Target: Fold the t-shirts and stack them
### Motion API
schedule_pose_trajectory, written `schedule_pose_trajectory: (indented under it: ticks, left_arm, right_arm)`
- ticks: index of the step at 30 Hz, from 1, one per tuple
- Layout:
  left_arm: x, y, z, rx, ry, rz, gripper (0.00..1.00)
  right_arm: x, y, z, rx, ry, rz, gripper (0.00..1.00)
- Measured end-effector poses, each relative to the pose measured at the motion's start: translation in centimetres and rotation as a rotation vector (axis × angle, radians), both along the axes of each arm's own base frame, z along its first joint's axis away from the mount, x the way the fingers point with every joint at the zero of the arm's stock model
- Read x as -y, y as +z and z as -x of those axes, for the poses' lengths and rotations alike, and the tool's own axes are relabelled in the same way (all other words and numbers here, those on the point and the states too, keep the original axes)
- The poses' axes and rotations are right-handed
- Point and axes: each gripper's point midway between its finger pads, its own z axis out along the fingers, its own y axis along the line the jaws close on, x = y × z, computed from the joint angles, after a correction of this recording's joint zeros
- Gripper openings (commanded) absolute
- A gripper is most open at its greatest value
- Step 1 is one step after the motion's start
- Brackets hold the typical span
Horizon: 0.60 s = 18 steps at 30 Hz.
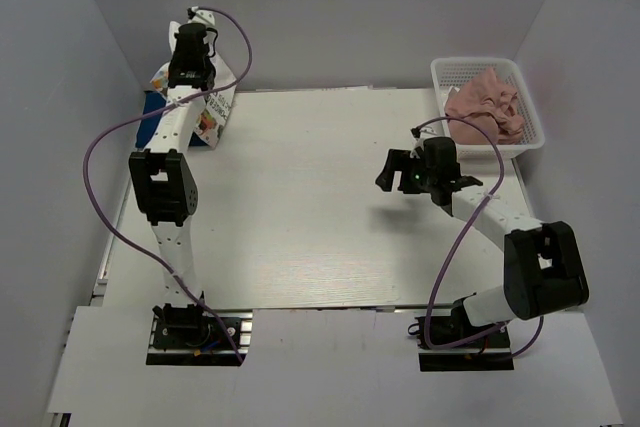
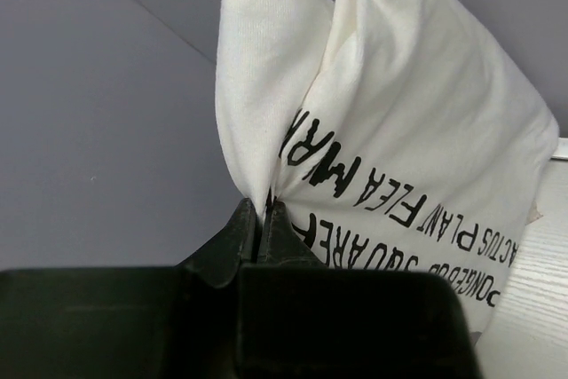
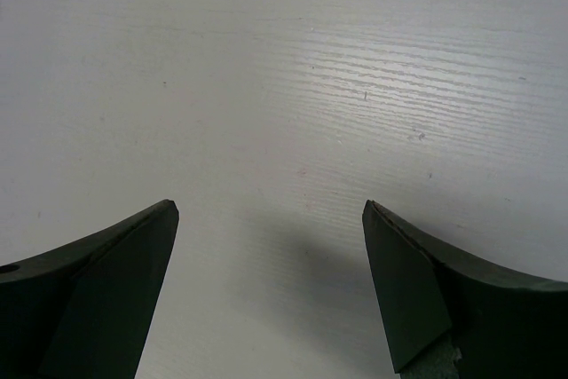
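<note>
Left claw [image 2: 264, 216]: pinched tight on a fold of the soft white cloth t-shirt with black letters [image 2: 399, 130].
Right claw [image 3: 271, 210]: wide, holding nothing, well apart from it.

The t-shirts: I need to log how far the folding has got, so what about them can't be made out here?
- White t-shirt: top view, the left arm covers most of it; left wrist view, the left claw and frame edge cut off its lettering.
- Blue t-shirt: top view, only slivers show behind the arm and the white one; folded or not, cannot tell.
- Pink t-shirt: top view, crumpled in the basket; anything beneath it is hidden.
</note>
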Motion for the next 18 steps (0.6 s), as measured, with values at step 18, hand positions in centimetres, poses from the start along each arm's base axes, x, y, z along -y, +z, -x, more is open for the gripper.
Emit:
schedule_pose_trajectory:
  ticks: [18]
  left_arm:
    - [-11.7, -11.8, -1.0, -0.082, 0.213, 0.107, 0.18]
  right_arm:
    - [-1.6, 0.2, -2.7, -0.017, 0.024, -0.034, 0.90]
